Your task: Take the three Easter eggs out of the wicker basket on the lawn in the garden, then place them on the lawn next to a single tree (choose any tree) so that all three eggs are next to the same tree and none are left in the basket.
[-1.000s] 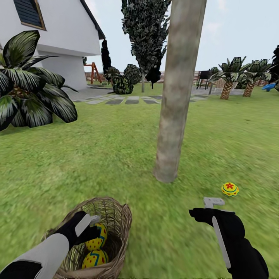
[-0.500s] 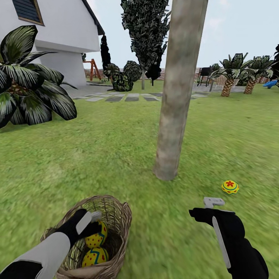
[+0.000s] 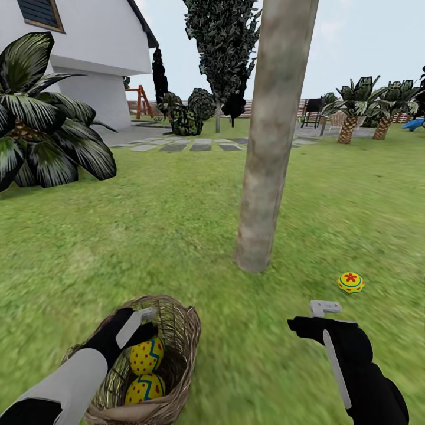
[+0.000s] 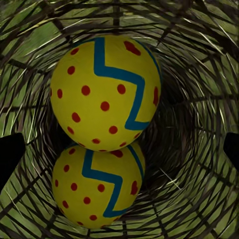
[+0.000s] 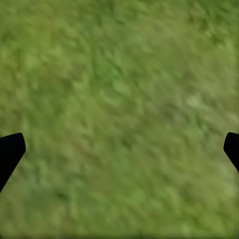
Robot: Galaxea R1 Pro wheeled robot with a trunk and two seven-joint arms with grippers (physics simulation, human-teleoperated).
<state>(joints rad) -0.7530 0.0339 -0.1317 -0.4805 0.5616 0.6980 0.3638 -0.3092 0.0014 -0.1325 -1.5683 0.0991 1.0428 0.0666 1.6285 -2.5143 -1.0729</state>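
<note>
One egg out, two to go.
You have one egg on the lawn at about 4 o'clock from the tree, near its base; the upper egg and the lower egg, touching each other, sit in the wicker basket. Your left gripper hangs in the basket mouth, jaws spread, holding nothing. Your right gripper hovers over bare grass, jaws spread. No writing or brand is readable anywhere.
</note>
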